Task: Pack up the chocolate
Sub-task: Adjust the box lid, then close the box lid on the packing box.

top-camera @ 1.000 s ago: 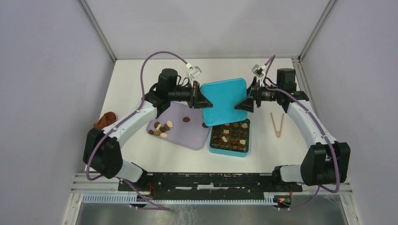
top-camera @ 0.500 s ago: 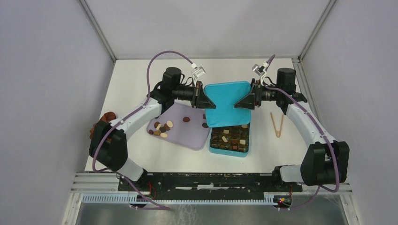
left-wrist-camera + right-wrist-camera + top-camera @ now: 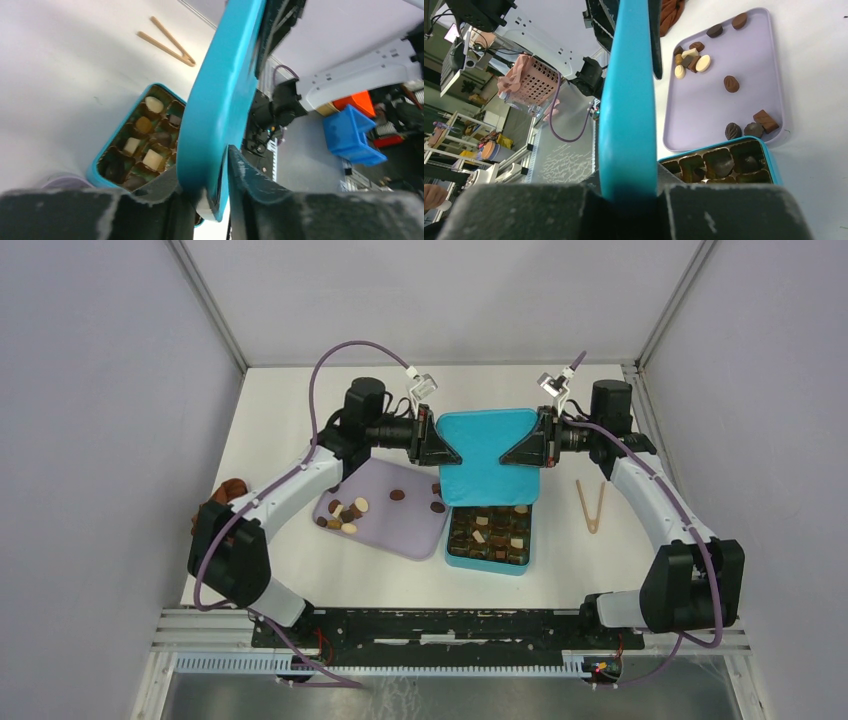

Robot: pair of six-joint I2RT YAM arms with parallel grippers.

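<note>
White counter [image 3: 280, 410], plain grey walls [image 3: 100, 440] closing it in. Left gripper [image 3: 448, 452] is letting go of the teal lid and right gripper [image 3: 510, 452] is pinching an edge of it - holding it up above the teal box [image 3: 487, 562]. Chocolate [image 3: 490, 530] is sitting in the box compartments - more lying loose on the lavender tray [image 3: 400, 530] beside it.

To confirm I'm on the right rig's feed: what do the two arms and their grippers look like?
The left arm and right arm have white links with bulky black joints; a purple cable runs along each. The left gripper and right gripper have black, wedge-shaped fingers with scuffed, whitish edges.
</note>
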